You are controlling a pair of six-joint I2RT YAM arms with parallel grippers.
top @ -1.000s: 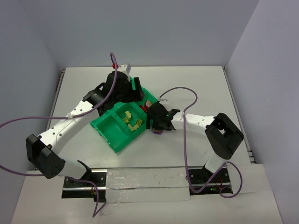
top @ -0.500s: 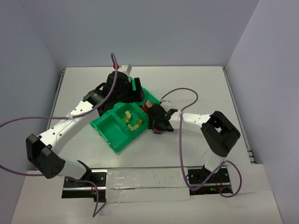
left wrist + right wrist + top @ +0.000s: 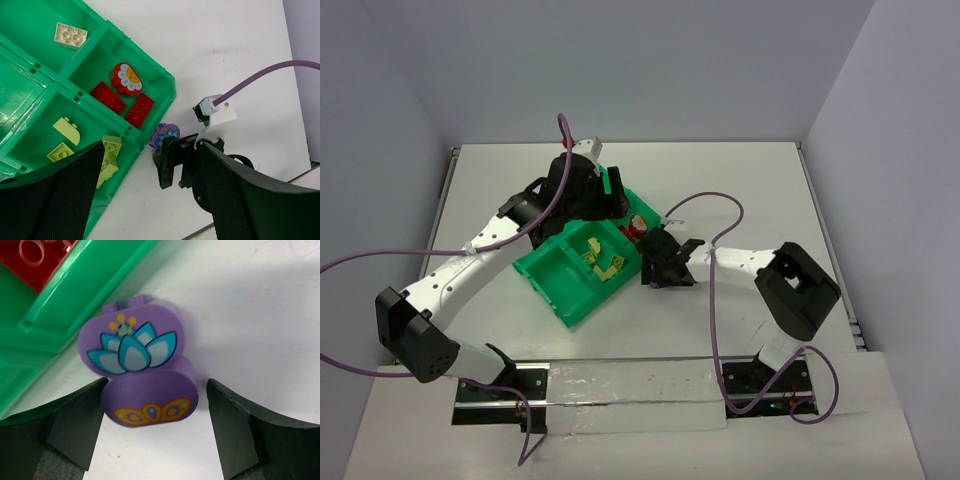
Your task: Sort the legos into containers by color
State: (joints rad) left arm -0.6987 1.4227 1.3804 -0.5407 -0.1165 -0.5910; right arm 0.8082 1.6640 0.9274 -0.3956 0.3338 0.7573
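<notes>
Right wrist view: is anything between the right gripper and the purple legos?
Nothing visible. The right gripper is open with a finger on each side of the two purple legos, which lie on the table just outside the green tray.

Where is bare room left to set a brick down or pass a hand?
Free: the white table far-right of the bright green plastic tray, and the tray's empty near-left compartment. Crowded: the tray's right corner, where the open right gripper brackets two purple toy bricks.
</notes>
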